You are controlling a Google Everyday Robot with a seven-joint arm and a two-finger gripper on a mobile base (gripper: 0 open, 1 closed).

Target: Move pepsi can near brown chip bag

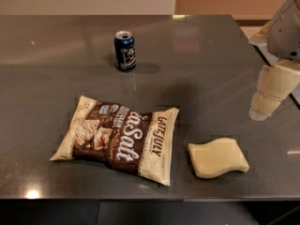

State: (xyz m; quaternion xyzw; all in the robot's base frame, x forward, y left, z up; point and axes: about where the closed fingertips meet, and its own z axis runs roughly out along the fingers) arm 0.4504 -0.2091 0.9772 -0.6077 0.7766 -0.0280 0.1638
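The pepsi can [125,50] stands upright on the dark grey table [201,64], towards the back left of centre. The brown chip bag [118,138] lies flat near the front, its "Sea Salt" script facing up. The can is well behind the bag, with bare table between them. My gripper [263,108] hangs at the far right over the table's right side, pale and pointing down. It is far from both the can and the bag and holds nothing that I can see.
A pale yellow wavy sponge-like slab [217,157] lies to the right of the bag near the front edge. The table's right edge runs just under the arm [286,27]. A beige wall stands behind the table.
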